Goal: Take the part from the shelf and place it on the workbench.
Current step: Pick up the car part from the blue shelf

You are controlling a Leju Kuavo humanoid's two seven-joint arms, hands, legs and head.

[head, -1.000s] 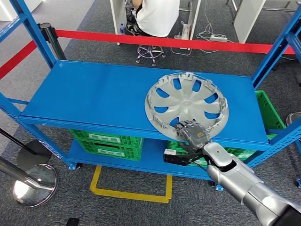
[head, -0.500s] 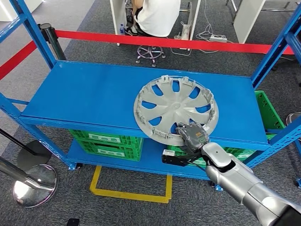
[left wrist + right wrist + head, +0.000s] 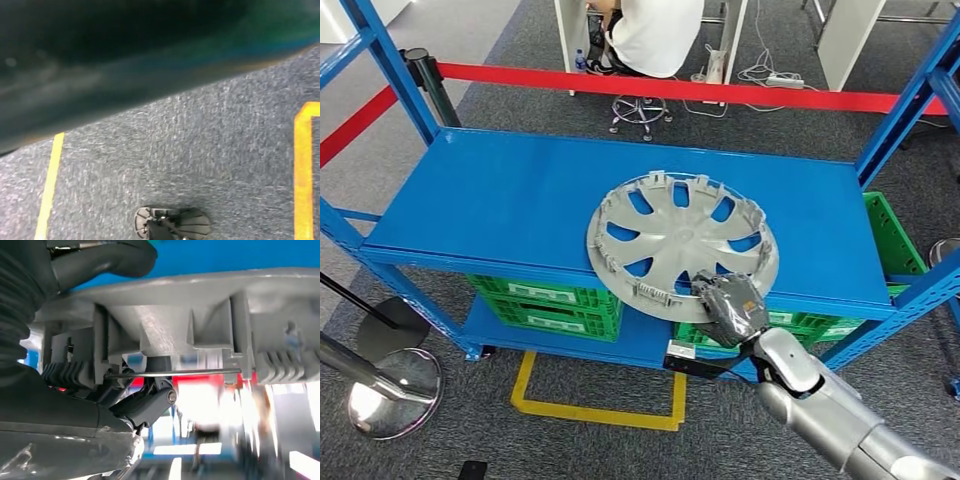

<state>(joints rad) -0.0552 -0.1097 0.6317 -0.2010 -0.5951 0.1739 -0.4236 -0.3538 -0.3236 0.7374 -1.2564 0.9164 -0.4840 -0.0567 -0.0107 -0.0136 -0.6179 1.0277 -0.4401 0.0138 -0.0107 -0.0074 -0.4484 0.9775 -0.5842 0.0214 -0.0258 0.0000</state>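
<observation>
A chrome stanchion base [image 3: 393, 392] stands on the grey carpet at the far left, beside the blue shelf's [image 3: 509, 205] left front corner. A red barrier belt [image 3: 682, 90] runs behind the shelf, and past it a person in a white top [image 3: 656, 35] sits on a chair. Under the top board, green crates [image 3: 546, 305] sit on the lower level, left of centre, and a yellow floor marking [image 3: 595, 405] lies in front of them.

The silver hubcap [image 3: 681, 243] lies inner side up on the top board, right of centre, its near rim overhanging the front edge (the clips and wire ring around its rim face upward). The right hand [image 3: 727, 305] grips that near rim at the front edge, dark fingers curled over it. From the right wrist camera, the hand [image 3: 56, 390] is seen close against the hubcap [image 3: 211, 310] rim, a finger lying over the rim and other parts beneath it, with the thin wire ring [image 3: 173, 373] running along the plastic clips.

More green crates [image 3: 890, 240] show at the shelf's right end, beyond the blue upright.

The left wrist camera looks at grey carpet [image 3: 188, 150] with yellow lines [image 3: 49, 185]; whether the left hand is open or closed cannot be told.
</observation>
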